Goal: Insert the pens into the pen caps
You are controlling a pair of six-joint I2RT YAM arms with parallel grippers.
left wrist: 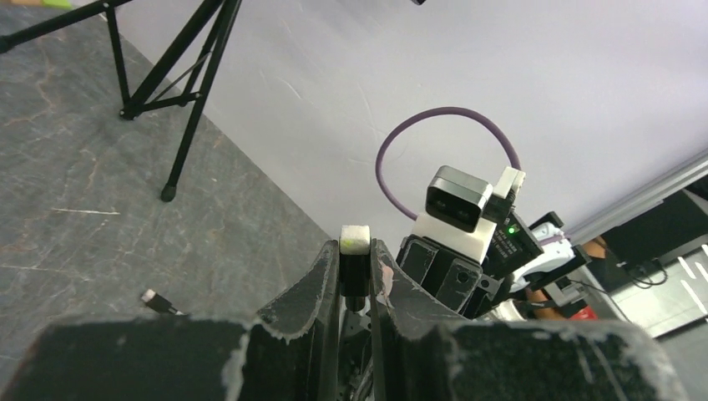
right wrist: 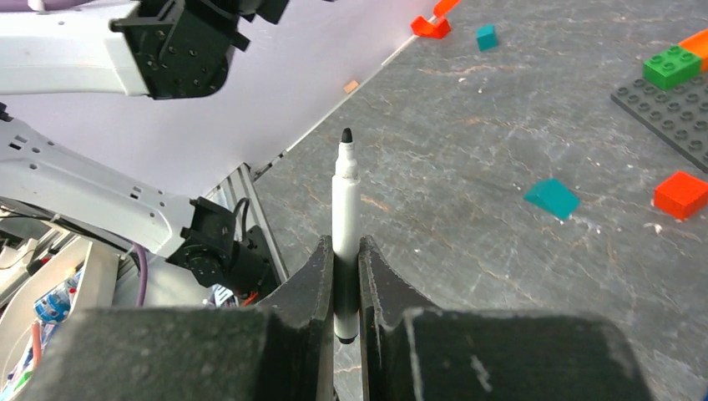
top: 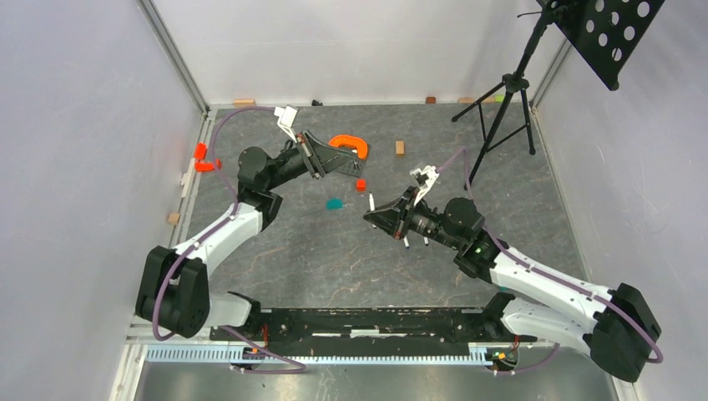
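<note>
**Right gripper** [right wrist: 345, 247] is closed on a pen [right wrist: 345, 192]. It clamps the rear half of the white barrel, so the front half and the dark tip project clear beyond the fingertips. This leaves the working end free to enter a cap.

**Left gripper** [left wrist: 355, 251] is closed on a cap [left wrist: 354, 271], a short black piece whose pale end shows just past the fingertips. The shallow grip keeps that end exposed; whether it is the open end cannot be told.

**Setting.** Both pieces are held off the table [right wrist: 501, 125]. In the left wrist view the right arm [left wrist: 457, 209] is off to the right of the cap, which suggests the pen and cap are still being lined up for mating. In the top view the two grippers are apart, so insertion is judged not yet begun.

**Surroundings.** A teal brick [right wrist: 552, 199] and a red brick [right wrist: 682, 194] lie on the table to one side of the pen. The other pens and caps are not clearly made out.
</note>
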